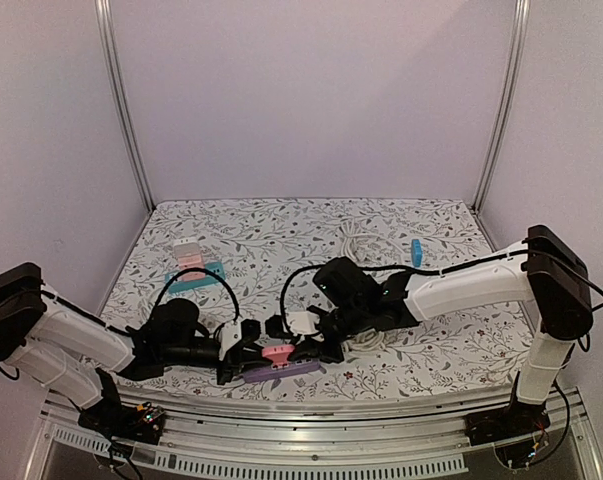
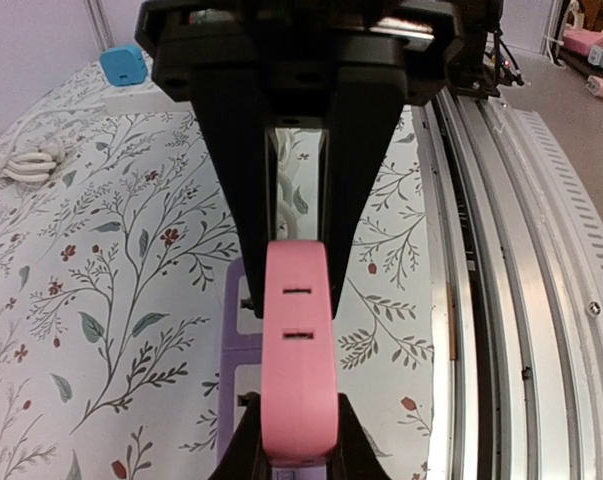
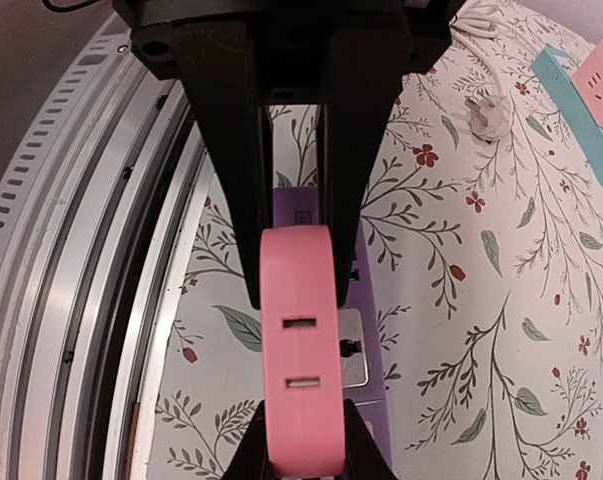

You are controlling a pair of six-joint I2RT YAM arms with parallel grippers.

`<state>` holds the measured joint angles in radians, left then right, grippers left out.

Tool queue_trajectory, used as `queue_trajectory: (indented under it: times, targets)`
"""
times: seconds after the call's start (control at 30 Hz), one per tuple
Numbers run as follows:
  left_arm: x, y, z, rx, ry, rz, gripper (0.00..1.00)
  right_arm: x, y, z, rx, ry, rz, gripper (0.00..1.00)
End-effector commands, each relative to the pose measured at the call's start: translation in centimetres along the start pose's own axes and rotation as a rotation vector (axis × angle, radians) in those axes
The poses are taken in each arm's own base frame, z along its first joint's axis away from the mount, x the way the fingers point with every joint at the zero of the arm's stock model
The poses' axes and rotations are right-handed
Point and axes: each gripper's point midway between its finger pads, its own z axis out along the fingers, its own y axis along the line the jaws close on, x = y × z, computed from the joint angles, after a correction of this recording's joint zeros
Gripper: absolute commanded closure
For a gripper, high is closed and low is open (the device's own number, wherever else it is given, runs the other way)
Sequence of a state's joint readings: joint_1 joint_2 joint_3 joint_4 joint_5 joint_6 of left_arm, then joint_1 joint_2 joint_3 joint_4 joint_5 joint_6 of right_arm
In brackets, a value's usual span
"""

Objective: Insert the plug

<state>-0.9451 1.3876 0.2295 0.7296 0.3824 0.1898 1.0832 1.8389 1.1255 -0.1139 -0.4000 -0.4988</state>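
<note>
The top external camera is fixed high behind the near edge of the table (image 1: 251, 225). It looks forward and down at long range and covers the whole tabletop up to the back wall (image 1: 311, 100). Each wrist camera looks along its arm at close range, tilted down onto the tabletop. The two wrist views face each other: the front rail (image 2: 521, 260) lies on the right in the left wrist view and on the left in the right wrist view. All three views share the pink plug (image 1: 278, 352) and the purple strip (image 1: 284, 374).
</note>
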Motion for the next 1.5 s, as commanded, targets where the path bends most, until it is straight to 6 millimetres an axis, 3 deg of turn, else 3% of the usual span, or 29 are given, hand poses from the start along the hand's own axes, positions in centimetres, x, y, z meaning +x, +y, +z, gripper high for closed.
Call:
queue_trajectory:
  times: [0.0, 0.17, 0.7, 1.27, 1.37, 1.47]
  targets:
    - [-2.5, 0.2, 0.3, 0.008, -0.071, 0.076, 1.0, -2.8, -2.0, -1.5, 0.08, -0.051, -0.046, 1.0]
    - [-3.8, 0.6, 0.1, 0.005, -0.094, 0.068, 1.0, -3.6, -2.0, -2.1, 0.081, -0.07, -0.053, 1.0]
    - [-0.3, 0.5, 0.1, 0.02, -0.017, 0.067, 1.0, -1.6, -2.2, 0.6, 0.054, -0.023, -0.026, 1.0]
    - [0.5, -1.1, 0.3, 0.078, -0.007, 0.026, 1.0, -0.4, -1.4, 0.1, 0.05, 0.002, 0.011, 1.0]
    - [-0.2, -0.7, 0.4, 0.057, -0.023, 0.047, 1.0, -0.7, -1.6, 0.0, 0.056, -0.003, 0.015, 1.0]
    - [-2.7, 1.0, 0.4, -0.002, -0.072, 0.039, 1.0, -1.5, -2.1, -0.7, 0.082, -0.015, 0.02, 0.99]
